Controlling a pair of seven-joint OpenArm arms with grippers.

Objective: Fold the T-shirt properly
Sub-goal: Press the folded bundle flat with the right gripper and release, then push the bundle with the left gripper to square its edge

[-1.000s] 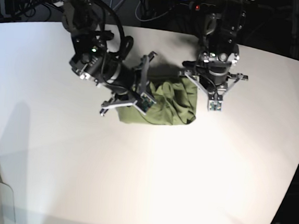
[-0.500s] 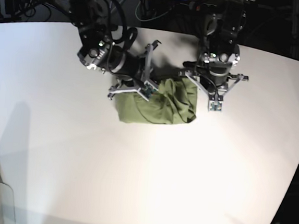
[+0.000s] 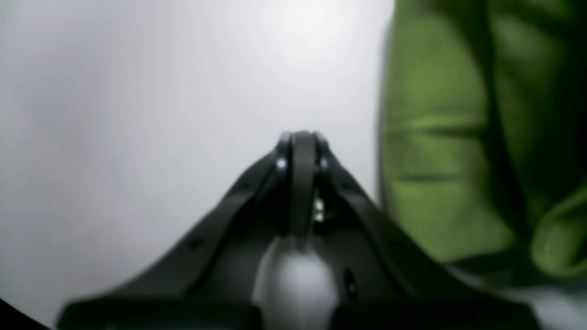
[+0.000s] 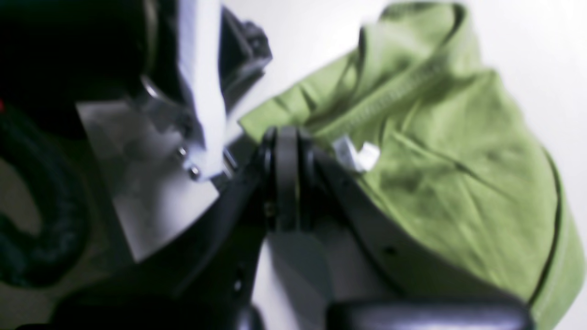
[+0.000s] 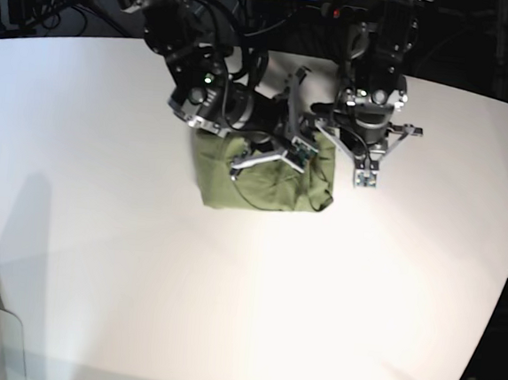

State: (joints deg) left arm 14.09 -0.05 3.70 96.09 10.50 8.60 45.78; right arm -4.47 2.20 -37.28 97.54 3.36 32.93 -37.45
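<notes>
Left wrist: left gripper (image 3: pixel 300 137) is sitting closed and empty over the white table (image 3: pixel 137 114); soft green T-shirt (image 3: pixel 440 151) is lying just right of it; right wrist: right gripper (image 4: pixel 284 133) closed, empty, wrinkled cloth beside it; base: bundled T-shirt is lying under the right gripper, left gripper beside it.

T-shirt (image 5: pixel 259 186): soft matt olive cloth, creased and rumpled, with stitched seams and a small white tag (image 4: pixel 357 155) of thin fabric or paper; table (image 5: pixel 225 312): smooth white, faintly sheeny under the light; left gripper (image 3: pixel 300 137) and right gripper (image 4: pixel 285 133): matt black plastic fingers, small bright metal screws; bare silvery metal brackets on both arms.
</notes>
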